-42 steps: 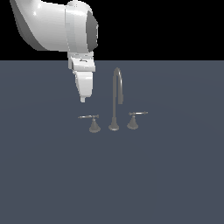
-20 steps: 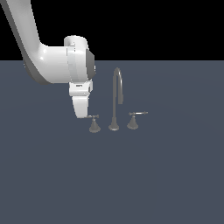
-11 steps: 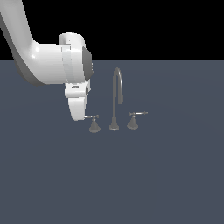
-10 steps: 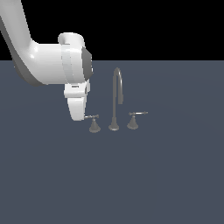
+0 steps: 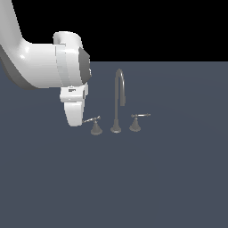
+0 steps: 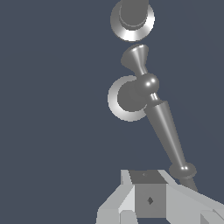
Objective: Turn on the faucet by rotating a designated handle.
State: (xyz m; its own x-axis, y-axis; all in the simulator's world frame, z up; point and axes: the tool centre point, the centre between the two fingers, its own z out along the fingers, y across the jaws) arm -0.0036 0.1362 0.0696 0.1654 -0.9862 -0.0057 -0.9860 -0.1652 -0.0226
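— Since the earlier frames, what had changed at the sink set?

— Mostly the arm: it had swung down from above the faucet and out toward the exterior view's left, until the gripper hung at the tip of the handle. That handle's lever had turned a little, its tip toward the front.

— Where did that handle stand?

— On the dark counter, at about nine o'clock from the spout's base, its thin lever pointing farther toward nine. The twin handle sat opposite, at three o'clock.

— Why approach from the lever's end?

— Probably for leverage: a push at the tip turns the handle most easily.

— And the fingers?

— Their state could not be told. The wrist view showed the gripper's pale body just beside the lever's knobbed end, with no fingertips visible.
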